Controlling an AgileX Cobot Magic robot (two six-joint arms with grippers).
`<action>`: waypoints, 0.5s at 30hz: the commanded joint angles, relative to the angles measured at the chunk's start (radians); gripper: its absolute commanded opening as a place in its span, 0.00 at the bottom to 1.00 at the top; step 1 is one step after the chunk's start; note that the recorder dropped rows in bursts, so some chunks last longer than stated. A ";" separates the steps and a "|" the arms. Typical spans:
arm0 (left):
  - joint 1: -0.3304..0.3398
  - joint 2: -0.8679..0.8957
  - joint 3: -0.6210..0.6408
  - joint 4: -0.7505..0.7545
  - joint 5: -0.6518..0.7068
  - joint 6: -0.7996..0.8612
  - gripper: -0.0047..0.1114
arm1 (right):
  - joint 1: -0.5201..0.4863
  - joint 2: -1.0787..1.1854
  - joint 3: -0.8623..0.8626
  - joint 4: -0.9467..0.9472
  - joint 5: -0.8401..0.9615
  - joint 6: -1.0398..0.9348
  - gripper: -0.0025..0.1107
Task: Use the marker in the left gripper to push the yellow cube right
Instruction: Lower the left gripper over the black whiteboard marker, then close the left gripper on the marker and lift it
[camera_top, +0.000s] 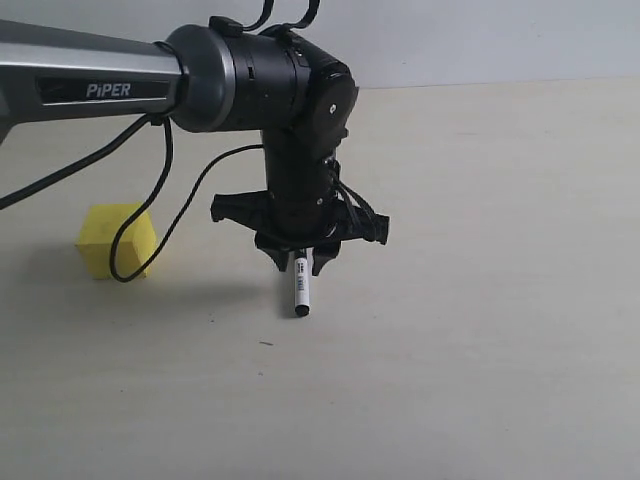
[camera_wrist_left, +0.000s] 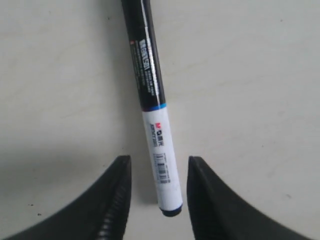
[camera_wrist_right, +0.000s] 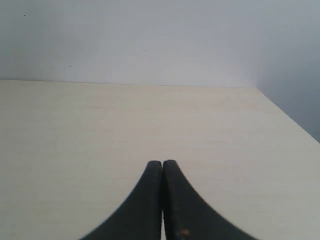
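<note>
While the left gripper (camera_top: 300, 266) hangs nose-down over the table (camera_top: 480, 380), its jaws stand apart. In the left wrist view the marker (camera_wrist_left: 153, 100) runs between the two black fingers (camera_wrist_left: 114, 200), with a strip of bare table showing on either side of the barrel. Nothing is clamped. In the exterior view the marker lies flat on the table, its near end toward the camera and its far end hidden behind the gripper body.

Yellow cube (camera_top: 116, 240): on the table, well apart from the gripper, on the left of the exterior view. A black cable loop (camera_top: 135, 255) passes in front of it in that view. Nothing touches it. By my reading the push is not yet begun.

Right gripper (camera_wrist_right: 162, 200): fingers pressed together, nothing between them, bare table beyond.

Handling, as judged:
- The marker looks light and stiff, with a smooth round plastic barrel, so it is likely to roll or pivot in a loose pinch.
- The best hold looks to be the end lying between the fingers, with the jaws square across the barrel and the far end left free as the pushing tip.
- The cube looks light, matte and flat-faced. It should slide rather than tip if met low and near the middle of its left face.
- Off-centre contact would likely spin it.
</note>
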 joint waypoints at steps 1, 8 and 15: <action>-0.003 0.002 0.003 0.007 -0.007 -0.055 0.37 | -0.006 -0.005 0.006 0.000 -0.014 -0.006 0.02; -0.003 0.003 0.033 0.008 -0.055 -0.069 0.37 | -0.006 -0.005 0.006 0.000 -0.014 -0.006 0.02; -0.003 0.029 0.034 0.000 -0.055 -0.067 0.37 | -0.006 -0.005 0.006 0.000 -0.014 -0.006 0.02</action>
